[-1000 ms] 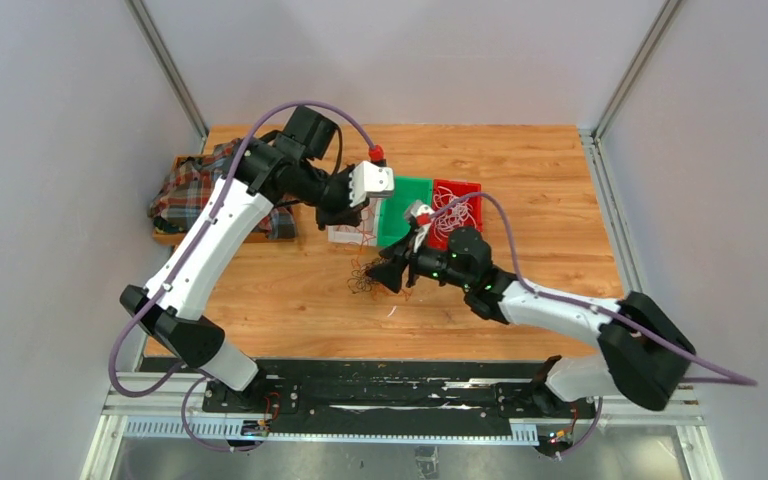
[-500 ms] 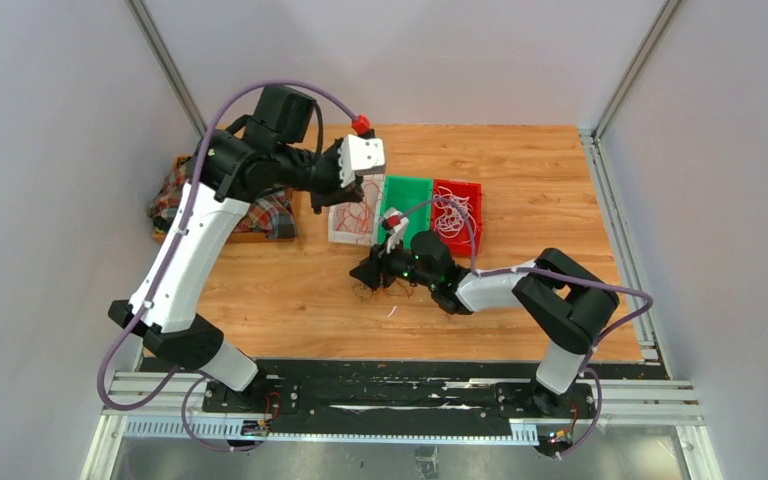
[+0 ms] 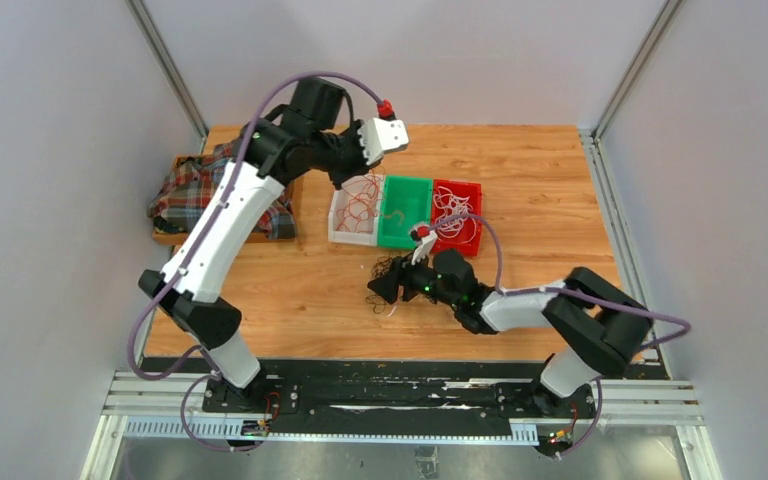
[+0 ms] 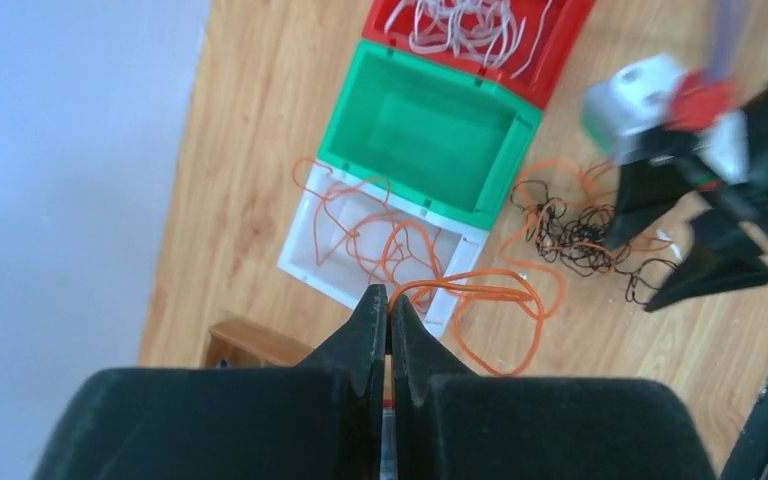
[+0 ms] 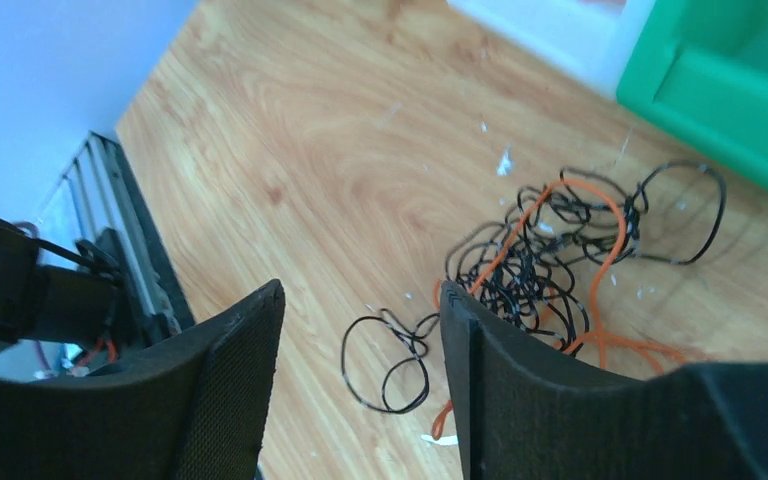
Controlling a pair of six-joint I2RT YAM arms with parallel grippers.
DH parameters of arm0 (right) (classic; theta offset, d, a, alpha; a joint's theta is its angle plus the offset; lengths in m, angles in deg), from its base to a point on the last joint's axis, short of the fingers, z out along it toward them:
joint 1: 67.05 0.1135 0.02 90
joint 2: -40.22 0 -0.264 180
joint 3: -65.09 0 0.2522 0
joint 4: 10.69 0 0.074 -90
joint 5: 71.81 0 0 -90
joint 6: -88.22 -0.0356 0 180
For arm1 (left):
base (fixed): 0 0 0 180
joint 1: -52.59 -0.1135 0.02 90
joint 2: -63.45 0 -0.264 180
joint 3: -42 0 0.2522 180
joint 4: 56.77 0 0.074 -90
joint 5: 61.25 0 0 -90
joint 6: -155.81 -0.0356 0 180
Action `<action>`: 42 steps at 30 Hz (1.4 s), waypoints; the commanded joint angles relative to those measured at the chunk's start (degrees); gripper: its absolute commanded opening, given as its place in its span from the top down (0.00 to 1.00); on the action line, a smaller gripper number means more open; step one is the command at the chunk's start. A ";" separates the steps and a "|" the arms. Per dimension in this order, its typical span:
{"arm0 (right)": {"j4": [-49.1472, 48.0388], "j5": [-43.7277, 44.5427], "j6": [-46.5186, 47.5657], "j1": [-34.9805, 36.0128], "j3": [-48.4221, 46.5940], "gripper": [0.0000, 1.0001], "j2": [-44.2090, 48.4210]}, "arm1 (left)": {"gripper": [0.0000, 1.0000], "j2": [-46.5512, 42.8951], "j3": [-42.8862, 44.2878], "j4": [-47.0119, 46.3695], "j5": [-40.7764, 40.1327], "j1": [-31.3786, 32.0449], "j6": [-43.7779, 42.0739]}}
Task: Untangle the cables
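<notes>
The left tool [image 4: 390,300] is clenched; the right tool [image 5: 360,310] is held released over thin, curly black and orange cables [image 5: 550,270] on the wooden table [image 5: 310,150].

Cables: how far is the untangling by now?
Done: white cables lie in the red bin, orange ones in the white bin. In hand: the shut left claw seems to pinch an orange cable. Left: the black tangle, orange strand inside, by the open right claw; green bin empty.
</notes>
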 commanded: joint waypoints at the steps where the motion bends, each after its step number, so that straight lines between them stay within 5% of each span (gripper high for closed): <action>1: 5.09 4.85 -0.75 0.25 0.28 0.40 9.93 | 1.00 3.28 -6.46 -10.58 -6.68 -1.32 1.89; 17: 32.47 25.22 -0.05 -1.09 2.67 0.35 38.11 | 1.00 14.44 -22.01 -35.93 -21.70 -5.95 -1.52; 26: 37.01 27.47 -1.19 -4.27 2.75 0.34 41.10 | 1.00 14.69 -29.04 -40.31 -25.97 -7.52 -6.81; 36: 39.91 27.61 -0.70 -4.74 1.44 0.34 39.97 | 0.99 16.73 -30.70 -39.03 -21.57 -5.13 -2.19; 37: 40.00 27.63 -0.71 -4.82 1.45 0.34 40.13 | 0.95 16.88 -30.92 -38.59 -20.80 -4.66 -1.75; 42: 41.64 27.55 0.45 -5.40 0.46 0.33 41.17 | 0.32 16.88 -29.37 -34.94 -20.08 -4.12 -0.38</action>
